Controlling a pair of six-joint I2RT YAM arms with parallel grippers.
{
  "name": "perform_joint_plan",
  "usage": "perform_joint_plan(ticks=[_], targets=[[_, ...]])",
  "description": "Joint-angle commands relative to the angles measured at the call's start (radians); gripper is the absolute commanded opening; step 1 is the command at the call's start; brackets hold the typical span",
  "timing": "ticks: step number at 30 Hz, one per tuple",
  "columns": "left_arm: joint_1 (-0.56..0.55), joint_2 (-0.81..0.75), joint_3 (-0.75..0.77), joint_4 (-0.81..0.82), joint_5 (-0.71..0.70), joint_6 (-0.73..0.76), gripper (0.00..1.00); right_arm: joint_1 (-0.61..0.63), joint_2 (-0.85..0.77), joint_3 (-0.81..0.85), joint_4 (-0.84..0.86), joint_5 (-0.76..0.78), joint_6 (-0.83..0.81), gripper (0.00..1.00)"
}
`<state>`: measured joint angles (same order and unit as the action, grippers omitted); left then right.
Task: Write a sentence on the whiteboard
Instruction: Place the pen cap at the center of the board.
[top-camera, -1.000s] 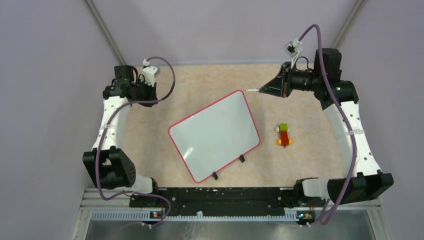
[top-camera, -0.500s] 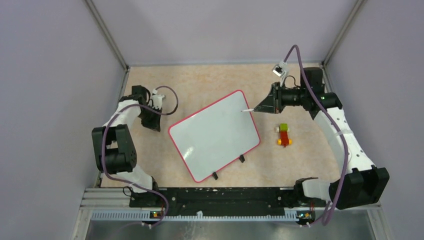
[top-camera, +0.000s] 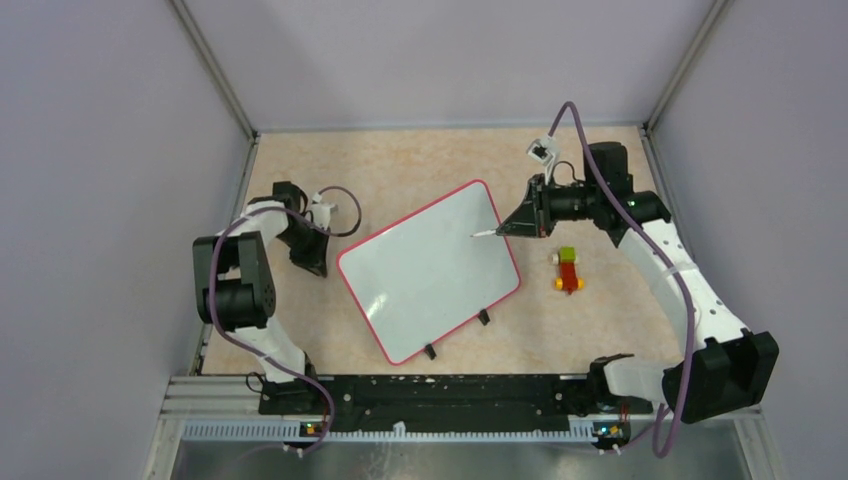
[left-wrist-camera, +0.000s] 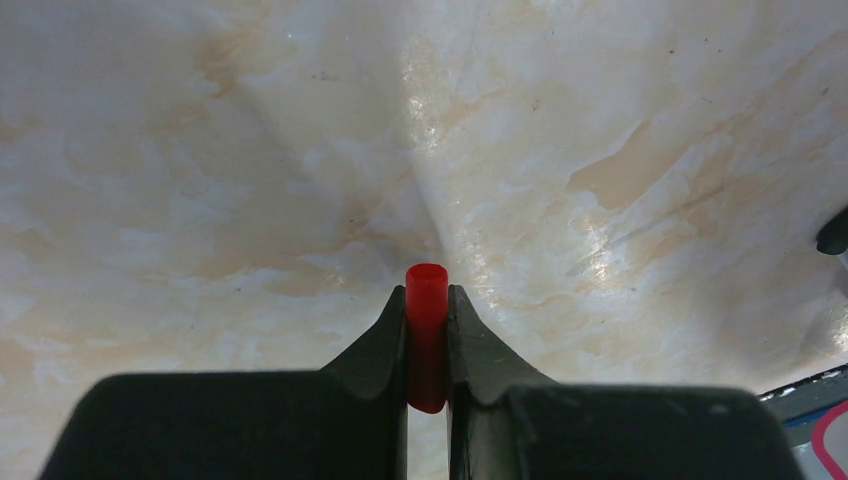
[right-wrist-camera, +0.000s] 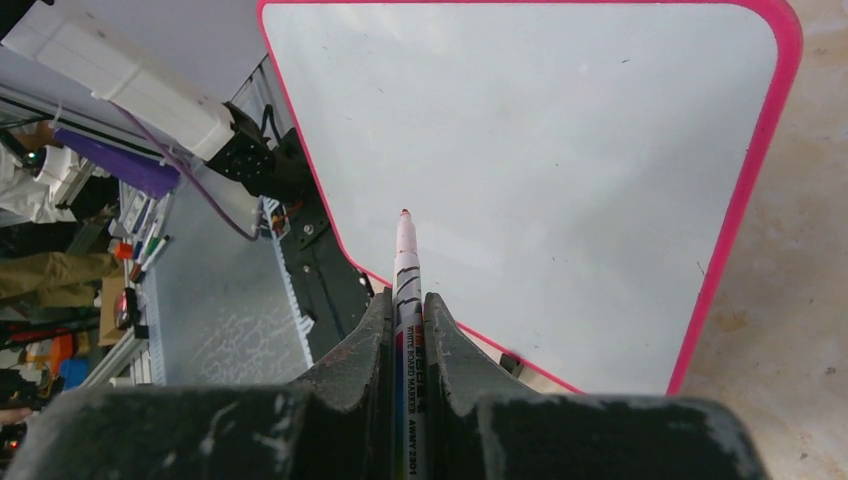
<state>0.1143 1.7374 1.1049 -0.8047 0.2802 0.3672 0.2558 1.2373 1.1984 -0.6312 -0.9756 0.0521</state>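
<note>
You see bright, even overhead light, soft faint shadows beside the whiteboard (top-camera: 430, 270), sheen on the table (left-wrist-camera: 430, 90), wrist views bowed at the edges.

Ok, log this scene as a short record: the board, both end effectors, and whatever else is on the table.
whiteboard: blank, no writing visible, skewed on the table
right end effector: shut on marker, uncapped, red tip over the board; contact unclear
left end effector: shut on red cap, left of the board, facing bare table
other: block toy, right of the board, apart from it
</note>
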Motion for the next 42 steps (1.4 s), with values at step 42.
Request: perform_joint_plan(ticks=[42], targets=[[-0.001,0.015,0.039,0.004,0.095,-0.020,0.38,0.034,-0.018,0.065,-0.026,-0.007,-0.077,0.00]])
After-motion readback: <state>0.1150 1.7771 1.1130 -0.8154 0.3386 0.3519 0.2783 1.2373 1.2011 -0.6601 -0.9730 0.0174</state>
